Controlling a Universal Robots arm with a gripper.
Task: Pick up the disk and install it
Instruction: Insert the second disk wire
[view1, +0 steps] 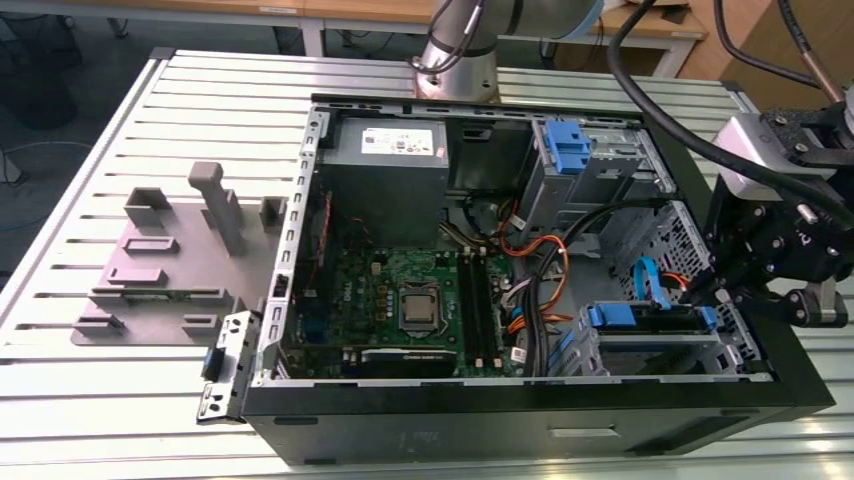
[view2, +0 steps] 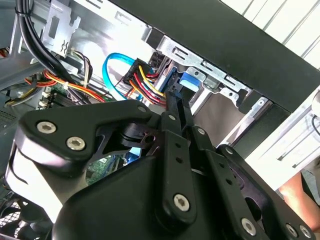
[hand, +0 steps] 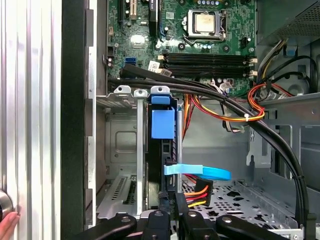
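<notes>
The disk (hand: 162, 122) stands on edge in the drive bay at the case's front corner, its blue carrier tab facing the motherboard. It also shows as a blue tab in the second wrist view (view2: 190, 80) and in the bay at the exterior view's lower right (view1: 625, 318). A light-blue data cable (hand: 200, 171) and a red, yellow and black power plug (hand: 197, 192) sit at its rear end. My gripper (hand: 172, 199) is shut, its black fingers together just behind that rear end (view2: 172, 100), at the case's right wall in the exterior view (view1: 705, 298).
The open black computer case (view1: 534, 425) lies on a slatted metal table. Inside are the motherboard (view1: 400, 290), the grey power supply (view1: 387, 150), a blue bracket (view1: 567, 150) in the far bay and thick black cables (hand: 240, 115). A grey fixture (view1: 174, 270) stands outside. A fingertip (hand: 7, 222) shows.
</notes>
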